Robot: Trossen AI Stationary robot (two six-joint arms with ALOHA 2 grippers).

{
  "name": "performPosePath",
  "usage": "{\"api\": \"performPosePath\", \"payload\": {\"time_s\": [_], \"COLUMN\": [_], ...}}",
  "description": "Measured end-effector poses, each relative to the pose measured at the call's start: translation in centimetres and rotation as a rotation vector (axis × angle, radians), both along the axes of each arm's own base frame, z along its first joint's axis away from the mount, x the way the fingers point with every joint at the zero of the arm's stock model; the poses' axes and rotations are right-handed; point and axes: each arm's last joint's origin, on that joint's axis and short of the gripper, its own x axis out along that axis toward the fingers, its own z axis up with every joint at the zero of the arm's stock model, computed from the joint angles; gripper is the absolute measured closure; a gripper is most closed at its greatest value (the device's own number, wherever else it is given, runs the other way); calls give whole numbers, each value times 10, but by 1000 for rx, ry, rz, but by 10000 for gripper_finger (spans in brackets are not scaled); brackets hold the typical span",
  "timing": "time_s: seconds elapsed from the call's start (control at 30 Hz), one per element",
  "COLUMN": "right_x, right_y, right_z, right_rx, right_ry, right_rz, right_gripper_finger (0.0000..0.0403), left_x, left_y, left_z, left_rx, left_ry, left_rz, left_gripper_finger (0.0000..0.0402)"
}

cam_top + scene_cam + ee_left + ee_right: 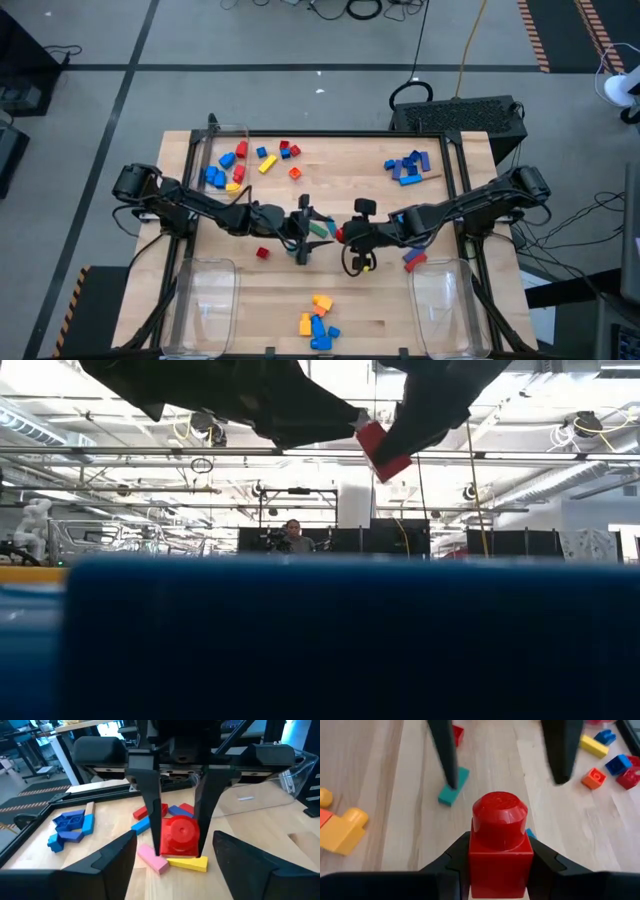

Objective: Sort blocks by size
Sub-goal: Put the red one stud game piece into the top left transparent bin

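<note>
**Red cube held mid-table between two grippers**

Right gripper (343,234) is clamped on a red cube (500,851), one stud on top, held above the table centre. The high view barely shows the cube, only a red speck at the fingertips. The right wrist view shows it plainly, squeezed between both dark fingers (451,860).

Left gripper (303,236) faces it, fingers spread apart and holding nothing; its wrist view frames the cube between them.

The low view shows the cube (383,450) lifted, with a blue mass blocking the table.

A teal block (454,785) lies on the wood beneath. Other blocks (240,164) sit in clusters at the far left, far right and near edge.
</note>
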Motion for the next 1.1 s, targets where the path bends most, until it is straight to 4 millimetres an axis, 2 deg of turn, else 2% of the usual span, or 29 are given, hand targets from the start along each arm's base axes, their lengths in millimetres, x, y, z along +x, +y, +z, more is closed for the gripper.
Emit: {"api": "performPosePath", "payload": {"time_s": [0.23, 0.47, 0.73, 0.83, 1.0, 1.1], "right_x": [4, 6, 6, 6, 6, 6], "right_y": [-8, -9, -9, -9, -9, -9], "right_z": [2, 3, 4, 4, 3, 3], "right_rx": [2, -18, -25, -26, -24, -25], "right_ry": [-23, -45, -47, -44, -43, -43], "right_rz": [-16, 2, 5, 9, 13, 11], "right_gripper_finger": [285, 285, 286, 286, 286, 286], "left_x": [3, 13, 14, 14, 14, 14], "left_y": [-1, 4, 5, 5, 6, 8], "left_z": [-4, -15, -13, -13, -12, -12], "left_rx": [-3, 2, -3, -4, -6, -8], "left_ry": [-12, -14, -43, -45, -53, -51], "left_rz": [-1, 42, 44, 45, 49, 54], "left_gripper_finger": [182, 187, 194, 217, 279, 283]}}
